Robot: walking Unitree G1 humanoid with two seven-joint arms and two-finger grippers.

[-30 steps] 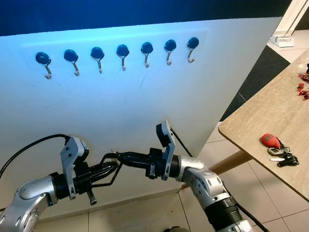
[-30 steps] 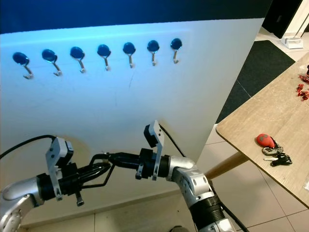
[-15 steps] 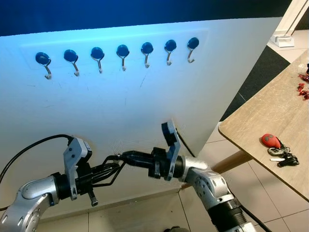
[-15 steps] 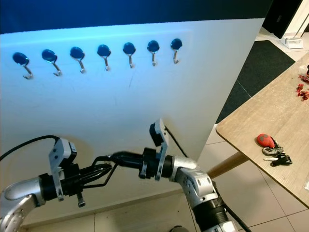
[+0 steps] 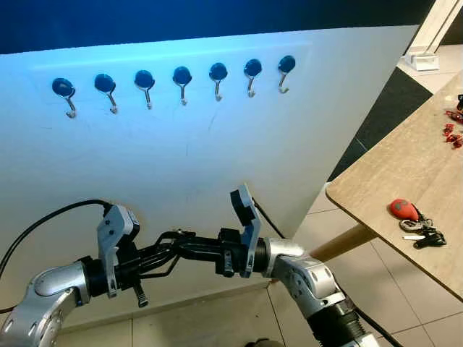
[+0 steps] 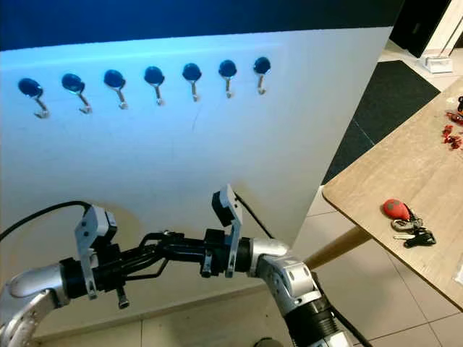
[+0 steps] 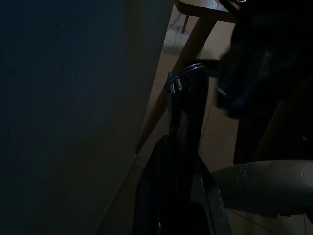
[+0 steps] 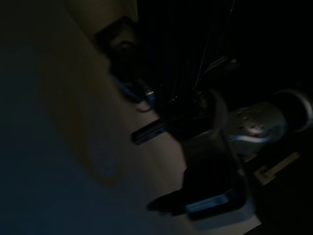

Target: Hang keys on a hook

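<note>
The keys, a dark bunch with a red fob, lie on the wooden table at the robot's right, near its front edge and well apart from both grippers. 7 blue-capped metal hooks run in a row along the upper part of the white panel ahead; all 7 hang bare. Low in front of the panel, the left gripper and right gripper point toward each other, their black fingers overlapping at the tips. The left gripper's fingers look pressed together, with nothing seen between them; a small metal loop shows at their end in the left wrist view. The right gripper's jaws look closed. A black cable loops over the left arm. Small red items lie on the table's far part. Tiled floor lies beneath.
</note>
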